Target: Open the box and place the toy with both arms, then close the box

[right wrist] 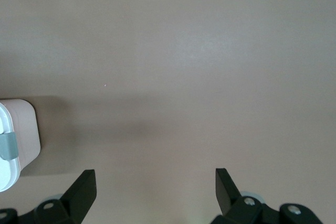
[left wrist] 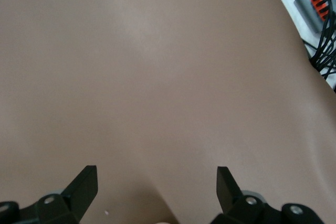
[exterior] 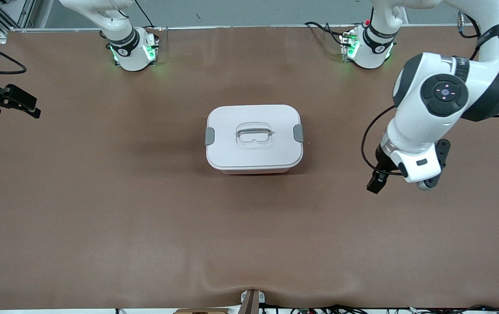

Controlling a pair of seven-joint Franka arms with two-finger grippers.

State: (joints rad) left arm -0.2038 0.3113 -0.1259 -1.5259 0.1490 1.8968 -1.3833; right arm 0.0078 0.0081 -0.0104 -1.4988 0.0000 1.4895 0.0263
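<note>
box (exterior: 254, 138) mid-frame in front view, white lid (exterior: 254, 117) on, both grey clips down; left gripper (exterior: 378, 179) released over bare table (exterior: 101, 209) at right; right gripper (exterior: 11, 104) released, upper-left edge

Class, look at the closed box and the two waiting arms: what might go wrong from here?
1. The box has its lid on with both grey clips down; lifting by the handle first may raise the whole box.
2. No toy is visible in any view.
3. The left gripper and right gripper, both open, hang over bare table apart from the box.
</note>
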